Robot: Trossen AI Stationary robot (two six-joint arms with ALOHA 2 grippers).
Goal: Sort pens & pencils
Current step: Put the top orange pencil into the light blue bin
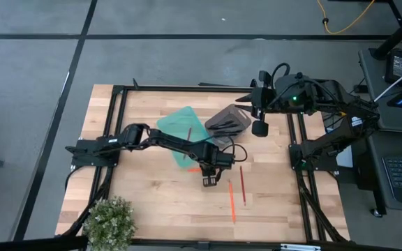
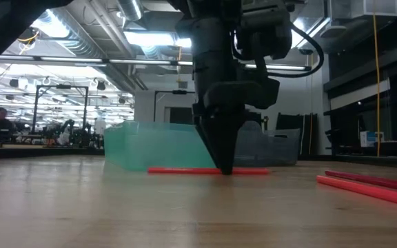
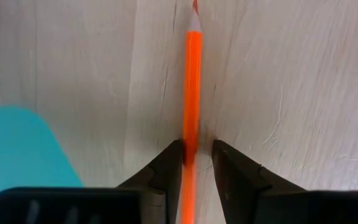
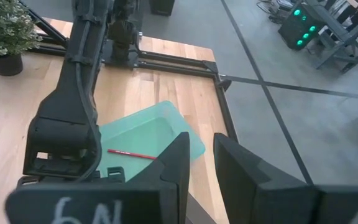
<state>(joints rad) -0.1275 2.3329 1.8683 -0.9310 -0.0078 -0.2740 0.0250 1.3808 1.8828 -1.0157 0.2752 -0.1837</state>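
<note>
Two loose pencils (image 1: 232, 201), one orange and one dark red, are lying nearest on the worktop (image 1: 152, 202). Behind them the left pincer (image 3: 197, 152) is straddling a third pencil (image 3: 192, 81), fingers open around it, not gripping yet. Next it probably needs squeezing, lifting, moving to the teal tray (image 1: 180, 125). The right pincer (image 4: 197, 155) is waiting farther back, slightly parted, empty.

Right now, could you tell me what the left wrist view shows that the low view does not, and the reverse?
Only the left wrist view shows the pencil's sharpened tip and the left gripper's fingers straddling it on the table. Only the low view shows two more pencils. Both show the gripper, that pencil and the teal bin.
</note>
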